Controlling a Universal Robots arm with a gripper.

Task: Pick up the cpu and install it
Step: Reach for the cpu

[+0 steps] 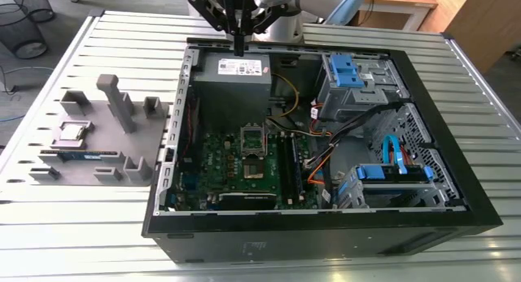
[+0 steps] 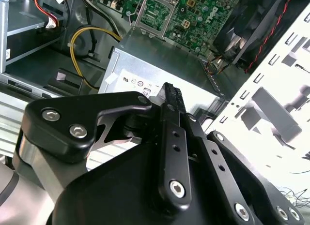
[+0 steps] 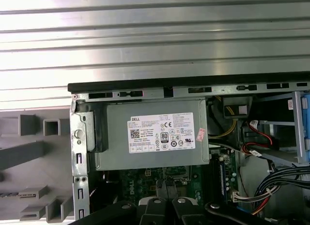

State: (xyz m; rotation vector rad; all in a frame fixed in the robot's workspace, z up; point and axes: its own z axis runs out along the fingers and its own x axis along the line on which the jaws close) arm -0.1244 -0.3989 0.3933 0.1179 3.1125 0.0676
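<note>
We see the cpu (image 1: 72,131) lying flat on the grey plate (image 1: 146,135), outside the computer case (image 1: 326,233) and well apart from the gripper (image 1: 238,49). A memory stick (image 1: 77,154) lies just beside it. The case wall (image 1: 180,105) and a tall grey post (image 1: 118,102) stand between them and the gripper. The gripper, fingers pressed together and empty, hangs above the power supply box (image 1: 236,71).
</note>
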